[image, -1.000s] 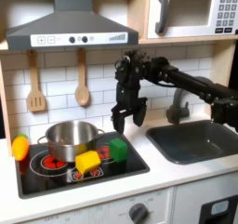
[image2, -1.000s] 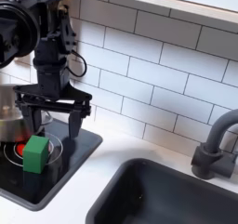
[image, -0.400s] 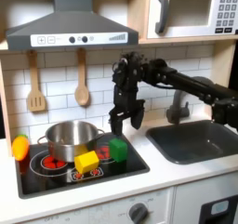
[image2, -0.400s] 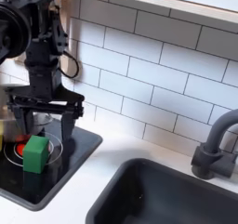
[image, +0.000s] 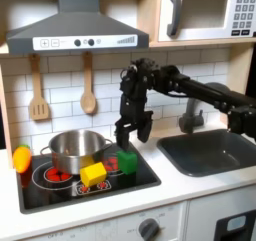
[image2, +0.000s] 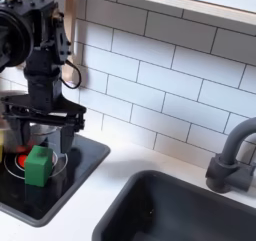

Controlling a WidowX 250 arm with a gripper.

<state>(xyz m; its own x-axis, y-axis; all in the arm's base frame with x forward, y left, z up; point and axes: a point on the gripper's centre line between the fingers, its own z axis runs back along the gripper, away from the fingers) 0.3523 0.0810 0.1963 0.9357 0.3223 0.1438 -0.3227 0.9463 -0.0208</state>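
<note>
A: Jaws status?

B: Gripper (image: 129,137) hangs over the right end of the stove (image: 140,177), jaws spread wide apart, nothing between them. In the second exterior view the gripper (image2: 41,135) straddles the air just above the green block (image2: 38,165), with one finger (image2: 67,136) on each side and no contact.

A: Where's the block sitting?

B: Directly below the jaws, flat on the stove top, on the ring of a red burner (image2: 20,163). In the first exterior view the green block (image: 127,161) is just under the fingertips, at the stove's right side.

A: Containers?

B: A steel pot (image: 76,149) sits on the stove, off to the first exterior view's left of the jaws and near them. Open top; I can't make out anything inside. In the second exterior view the pot (image2: 36,135) is just behind the jaws.

A: Anything else nearby?

B: A yellow block (image: 94,173) lies below and to the first exterior view's left of the jaws, just beside the green one, in front of the pot. A yellow-orange piece (image: 22,158) stands at the stove's far left edge, well apart from the jaws. The sink (image: 206,150) is set into the desk (image: 170,190) to the first exterior view's right, with its faucet (image2: 233,155) behind it.
</note>
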